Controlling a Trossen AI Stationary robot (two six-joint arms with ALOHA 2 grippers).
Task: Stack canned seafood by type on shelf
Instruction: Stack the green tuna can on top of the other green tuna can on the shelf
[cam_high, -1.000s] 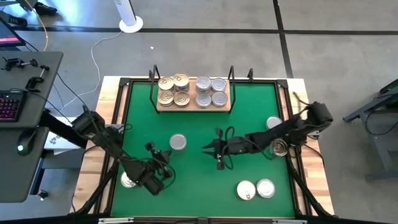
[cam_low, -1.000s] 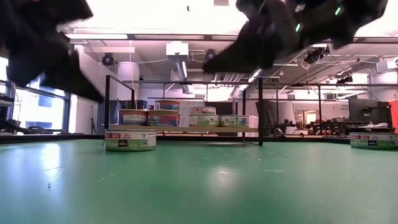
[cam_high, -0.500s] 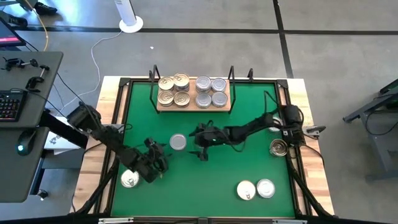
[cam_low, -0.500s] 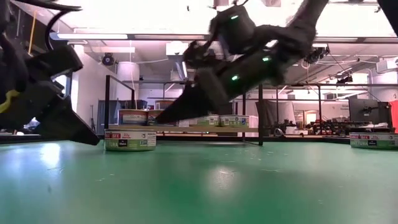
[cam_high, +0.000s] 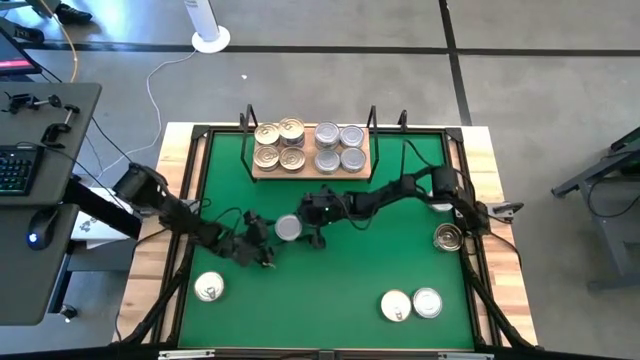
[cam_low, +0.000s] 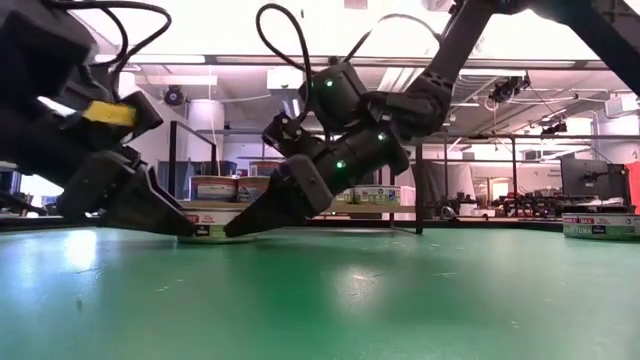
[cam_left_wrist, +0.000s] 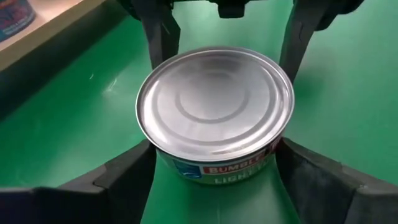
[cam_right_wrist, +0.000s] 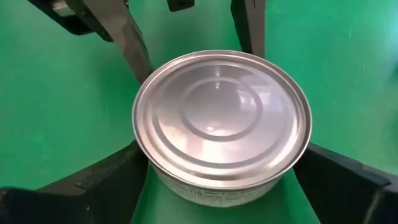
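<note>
High view: more than eight flat round tins sit grouped on the tan wooden shelf (cam_high: 310, 160), five remain on the green mat (cam_high: 330, 275), and both the left gripper (cam_high: 268, 243) and right gripper (cam_high: 305, 228) straddle, fingers apart, one silver-lidded tin (cam_high: 288, 229) mid-mat.

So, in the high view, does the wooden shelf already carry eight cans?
Yes, the shelf carries more than eight cans: gold-lidded ones on its left half and silver-lidded ones on its right half.
</note>
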